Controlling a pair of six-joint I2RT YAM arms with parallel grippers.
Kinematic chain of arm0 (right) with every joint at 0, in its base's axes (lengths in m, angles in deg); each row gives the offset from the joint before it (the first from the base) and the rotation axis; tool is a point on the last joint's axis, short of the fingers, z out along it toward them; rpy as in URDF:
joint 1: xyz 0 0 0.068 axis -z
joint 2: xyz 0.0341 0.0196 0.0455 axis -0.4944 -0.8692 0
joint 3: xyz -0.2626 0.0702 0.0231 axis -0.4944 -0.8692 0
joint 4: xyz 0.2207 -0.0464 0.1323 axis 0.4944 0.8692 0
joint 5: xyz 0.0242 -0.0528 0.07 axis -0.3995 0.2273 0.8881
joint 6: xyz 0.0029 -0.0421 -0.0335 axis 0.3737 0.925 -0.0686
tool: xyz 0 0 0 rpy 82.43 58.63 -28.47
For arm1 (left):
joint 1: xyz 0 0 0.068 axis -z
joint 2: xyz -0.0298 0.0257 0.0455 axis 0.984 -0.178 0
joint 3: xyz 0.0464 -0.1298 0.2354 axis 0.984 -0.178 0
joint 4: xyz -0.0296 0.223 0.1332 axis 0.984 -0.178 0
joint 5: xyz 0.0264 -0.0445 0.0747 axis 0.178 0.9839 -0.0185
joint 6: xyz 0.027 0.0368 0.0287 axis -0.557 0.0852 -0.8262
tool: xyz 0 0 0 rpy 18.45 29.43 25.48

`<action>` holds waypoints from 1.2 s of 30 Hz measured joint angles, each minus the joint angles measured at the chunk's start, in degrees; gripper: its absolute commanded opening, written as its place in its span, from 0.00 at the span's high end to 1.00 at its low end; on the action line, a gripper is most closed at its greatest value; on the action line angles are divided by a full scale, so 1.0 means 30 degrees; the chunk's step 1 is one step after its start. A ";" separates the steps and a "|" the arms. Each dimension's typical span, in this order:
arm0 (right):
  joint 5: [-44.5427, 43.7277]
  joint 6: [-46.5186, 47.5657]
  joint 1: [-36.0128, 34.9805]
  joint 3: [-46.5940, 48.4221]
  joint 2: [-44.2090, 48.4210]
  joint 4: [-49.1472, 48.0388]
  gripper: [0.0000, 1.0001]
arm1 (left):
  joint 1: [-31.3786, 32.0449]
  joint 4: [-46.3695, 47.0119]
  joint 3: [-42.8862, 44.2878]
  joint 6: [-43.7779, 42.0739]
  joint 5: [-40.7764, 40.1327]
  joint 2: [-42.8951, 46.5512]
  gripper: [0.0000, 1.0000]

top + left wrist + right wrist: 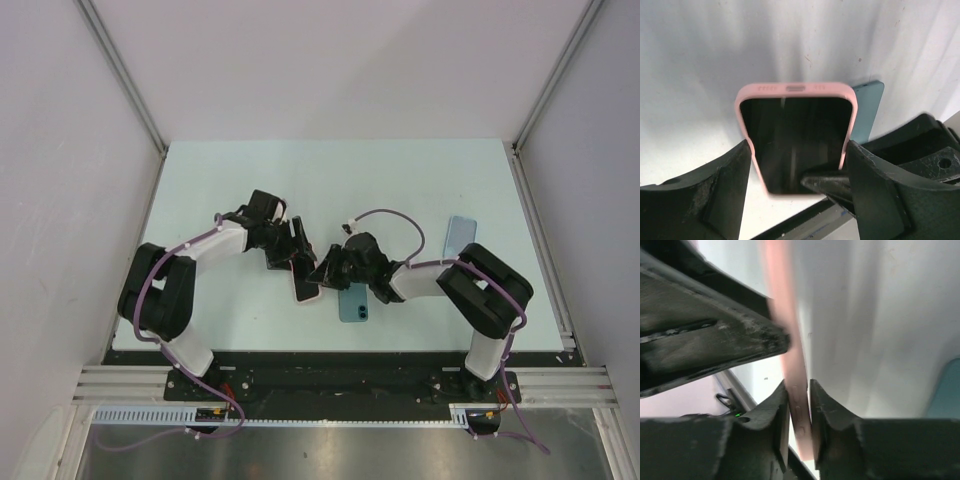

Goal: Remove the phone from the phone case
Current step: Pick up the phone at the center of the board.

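A phone with a dark screen [795, 140] sits in a pink case [796, 88]. It is held above the table near the centre [303, 285]. My left gripper [293, 260] is shut across the case's width, with its fingers [730, 180] on both long sides. My right gripper [326, 272] is shut on the case's right edge [799, 405]. One of its fingers [827, 182] lies over the screen. In the right wrist view the pink edge with its side buttons is pinched between my right gripper's [799, 390] jaws.
A teal phone-shaped slab [352, 303] lies flat on the table just right of the pink case; it also shows in the left wrist view [867, 110]. A light blue slab [460, 235] lies at the right. The table's near edge rail [340, 360] is close below.
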 measured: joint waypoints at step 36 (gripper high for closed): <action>-0.3075 0.6309 -0.0634 0.0168 0.5566 0.6054 1.00 | -0.2273 0.4794 -0.4503 0.4685 0.4116 0.7927 0.00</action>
